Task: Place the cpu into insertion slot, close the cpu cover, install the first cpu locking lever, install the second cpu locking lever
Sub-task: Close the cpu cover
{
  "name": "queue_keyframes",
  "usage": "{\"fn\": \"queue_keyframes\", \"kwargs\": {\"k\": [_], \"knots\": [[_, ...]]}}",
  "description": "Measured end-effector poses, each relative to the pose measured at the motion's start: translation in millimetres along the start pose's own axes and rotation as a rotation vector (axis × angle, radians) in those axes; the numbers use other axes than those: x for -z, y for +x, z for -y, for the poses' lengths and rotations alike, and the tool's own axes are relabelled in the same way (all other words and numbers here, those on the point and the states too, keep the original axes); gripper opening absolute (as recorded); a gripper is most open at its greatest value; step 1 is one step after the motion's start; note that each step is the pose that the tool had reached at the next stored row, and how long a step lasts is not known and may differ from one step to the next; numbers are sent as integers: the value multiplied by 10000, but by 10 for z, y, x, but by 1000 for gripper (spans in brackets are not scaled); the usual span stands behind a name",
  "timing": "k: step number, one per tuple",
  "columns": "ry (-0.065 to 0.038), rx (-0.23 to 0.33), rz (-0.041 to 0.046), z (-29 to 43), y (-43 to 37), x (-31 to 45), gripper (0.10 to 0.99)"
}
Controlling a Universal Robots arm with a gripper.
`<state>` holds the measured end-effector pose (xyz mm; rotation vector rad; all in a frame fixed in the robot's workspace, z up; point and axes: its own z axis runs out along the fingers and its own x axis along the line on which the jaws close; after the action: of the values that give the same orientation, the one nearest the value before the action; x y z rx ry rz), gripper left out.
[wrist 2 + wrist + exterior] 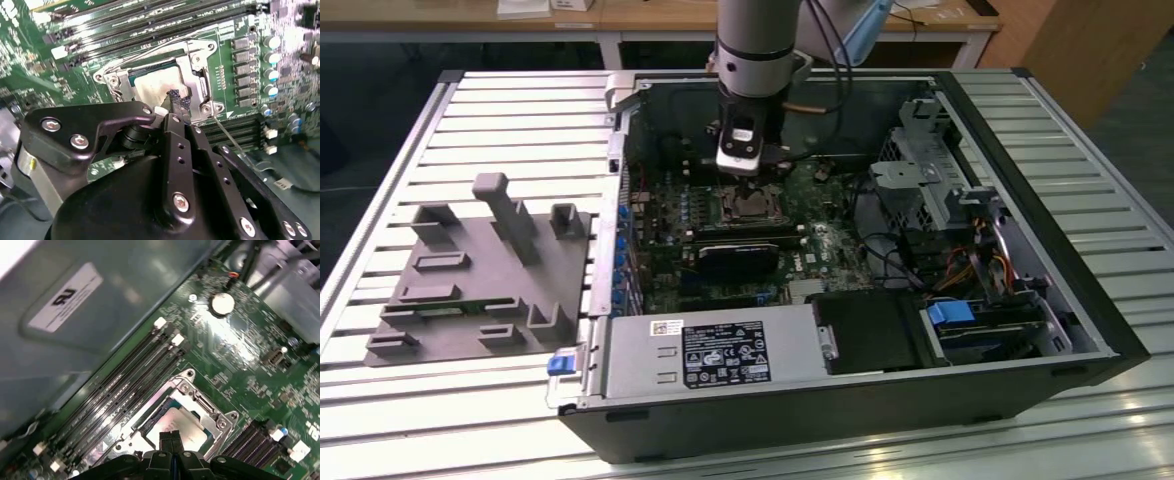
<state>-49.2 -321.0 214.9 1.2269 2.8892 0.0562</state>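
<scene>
Silver-grey, the cpu lies in the insertion slot of the green motherboard inside the open computer case on the slatted bench, framed by the cpu cover, with the end effector, fingers pressed together and empty, poised at its top.

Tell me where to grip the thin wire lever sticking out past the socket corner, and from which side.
Grip the wire lever on its straight free stretch, away from the cpu cover corner. Come from above, pinching across it: it is a thin rod running out over the black slots, so probably only its sides give purchase.
</scene>
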Motion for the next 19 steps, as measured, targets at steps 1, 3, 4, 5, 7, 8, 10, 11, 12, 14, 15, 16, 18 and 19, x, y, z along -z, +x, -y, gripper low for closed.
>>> {"fn": "queue_keyframes", "kwargs": {"k": [1, 3, 4, 5, 7, 8, 10, 11, 12, 14, 15, 16, 18, 19], "knots": [[1, 185, -5, 0, 0, 0, 102], [3, 510, -15, 0, 0, -1, 102], [4, 671, -20, 0, 0, -1, 102], [4, 829, -23, 0, 0, -1, 102], [4, 1128, -29, 0, 0, -1, 102], [4, 1296, -32, 0, 0, 0, 102], [0, 1660, -36, 0, 0, -1, 102], [-3, 1829, -37, 0, 0, -1, 102], [-6, 1996, -37, 0, 0, -1, 102], [-13, 2326, -37, 0, 0, -2, 102], [-16, 2495, -36, 0, 0, -2, 102], [-20, 2681, -36, 0, 0, -2, 102], [-26, 3029, -37, 0, 0, -2, 102], [-30, 3202, -37, 0, 0, -2, 102]]}}
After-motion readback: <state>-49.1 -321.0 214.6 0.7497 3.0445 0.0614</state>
